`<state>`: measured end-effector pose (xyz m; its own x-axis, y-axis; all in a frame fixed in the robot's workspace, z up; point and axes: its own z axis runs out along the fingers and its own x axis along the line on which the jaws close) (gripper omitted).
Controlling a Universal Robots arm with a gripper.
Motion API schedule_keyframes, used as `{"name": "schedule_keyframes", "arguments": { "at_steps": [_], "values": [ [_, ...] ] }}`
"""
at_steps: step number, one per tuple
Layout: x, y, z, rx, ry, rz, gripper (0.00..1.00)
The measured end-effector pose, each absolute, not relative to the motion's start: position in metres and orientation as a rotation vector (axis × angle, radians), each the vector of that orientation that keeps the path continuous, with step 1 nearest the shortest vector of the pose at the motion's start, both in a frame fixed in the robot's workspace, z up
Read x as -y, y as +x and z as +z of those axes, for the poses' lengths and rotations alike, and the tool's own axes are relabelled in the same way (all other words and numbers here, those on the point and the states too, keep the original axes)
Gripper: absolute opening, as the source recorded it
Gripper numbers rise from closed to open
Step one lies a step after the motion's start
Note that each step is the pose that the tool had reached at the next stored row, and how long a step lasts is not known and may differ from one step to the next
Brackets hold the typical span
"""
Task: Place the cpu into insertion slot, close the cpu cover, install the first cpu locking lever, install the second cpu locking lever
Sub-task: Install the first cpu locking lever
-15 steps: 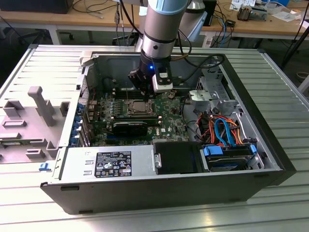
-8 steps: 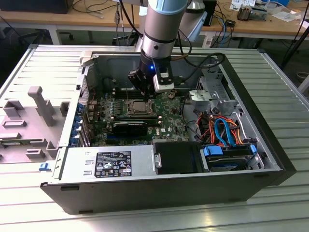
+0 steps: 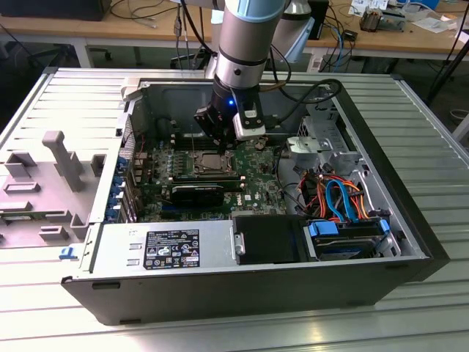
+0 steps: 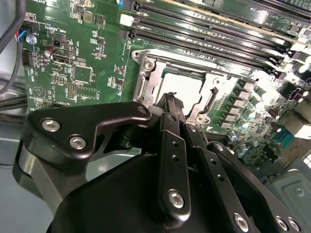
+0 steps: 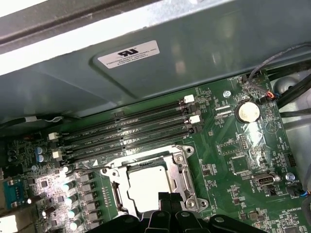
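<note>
The cpu (image 5: 146,187) lies flat in the insertion slot (image 5: 181,182), its silvery top showing through the window of the cpu cover (image 5: 119,171). The grey cover frame (image 4: 210,99) lies down around the chip (image 4: 182,87). My gripper (image 5: 168,198) hangs just above the socket, its black fingertips (image 4: 171,101) together with nothing between them. In the exterior view the gripper (image 3: 221,141) stands over the socket (image 3: 212,163) in the middle of the green motherboard. I cannot tell how the locking levers stand.
Long black memory slots (image 5: 131,131) run beside the socket. A black card (image 3: 198,192), a power supply (image 3: 165,246) and bundled cables (image 3: 333,192) lie inside the open case, whose metal walls (image 3: 132,110) enclose the board. Capacitors (image 5: 73,199) stand near the socket.
</note>
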<state>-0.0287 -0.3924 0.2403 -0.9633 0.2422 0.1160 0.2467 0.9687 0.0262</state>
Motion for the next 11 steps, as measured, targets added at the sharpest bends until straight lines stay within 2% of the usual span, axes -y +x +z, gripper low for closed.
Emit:
{"name": "schedule_keyframes", "arguments": {
  "at_steps": [11],
  "values": [
    [0.3924, -0.0287, 0.2403, 3.009, -0.344, -0.060, 0.11]
  ]
}}
